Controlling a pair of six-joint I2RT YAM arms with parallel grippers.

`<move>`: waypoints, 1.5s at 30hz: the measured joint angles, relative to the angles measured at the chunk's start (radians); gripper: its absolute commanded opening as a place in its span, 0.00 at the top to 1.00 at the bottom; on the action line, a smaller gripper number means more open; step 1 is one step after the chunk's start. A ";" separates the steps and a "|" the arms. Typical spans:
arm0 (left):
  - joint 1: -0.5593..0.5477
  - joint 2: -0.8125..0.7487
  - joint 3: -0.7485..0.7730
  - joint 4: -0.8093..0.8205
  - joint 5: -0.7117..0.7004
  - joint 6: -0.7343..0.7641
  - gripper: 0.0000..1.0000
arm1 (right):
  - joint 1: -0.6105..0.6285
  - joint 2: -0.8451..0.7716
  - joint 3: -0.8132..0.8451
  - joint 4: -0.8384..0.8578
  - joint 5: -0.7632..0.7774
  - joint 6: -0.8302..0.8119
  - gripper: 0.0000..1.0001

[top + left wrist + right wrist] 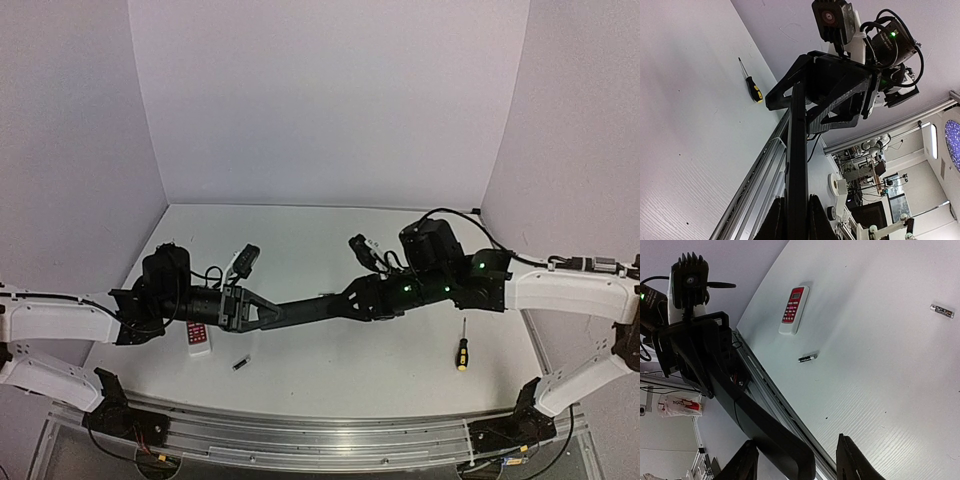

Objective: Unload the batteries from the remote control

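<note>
**My left fingers clamp the black remote; my right fingers stand loose around it**

My left fingers (774,222) are pressed tight on one end of a long black remote (300,310), one against each side, with no gap showing in my left wrist view. The left gripper (235,308) holds it above the table (330,240), and the remote runs roughly level across to my right gripper (372,296).

There my right fingers (852,460) are spread. The remote's other end sits between them, and on one side bare table shows between it and the finger. On the other side I cannot tell whether the finger touches it. So the right gripper is released and the left one alone grips.

Below the remote, near the front edge of the table, one of the batteries (240,363) lies on its side, a slim dark cylinder with a lighter end. Just beside it, toward my left arm, a white remote with red buttons (198,338) lies face up.

A second battery (942,310) shows in my right wrist view, lying on open table well apart from the first. From above it shows as a small light sliver just beyond the far edge of the black remote.

On my right side a screwdriver with a yellow and black handle (462,352) lies flat on the table, well apart from both batteries.
</note>
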 measured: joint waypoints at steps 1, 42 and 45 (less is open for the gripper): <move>0.000 0.000 -0.001 0.001 0.002 -0.003 1.00 | 0.000 0.002 0.001 0.000 -0.005 -0.001 0.50; -0.007 -0.047 -0.025 -0.108 -0.039 -0.282 1.00 | 0.036 -0.135 0.033 -0.241 0.016 -1.084 0.15; -0.007 -0.030 -0.032 -0.102 -0.038 -0.309 1.00 | 0.044 -0.087 0.065 -0.249 0.029 -1.181 0.15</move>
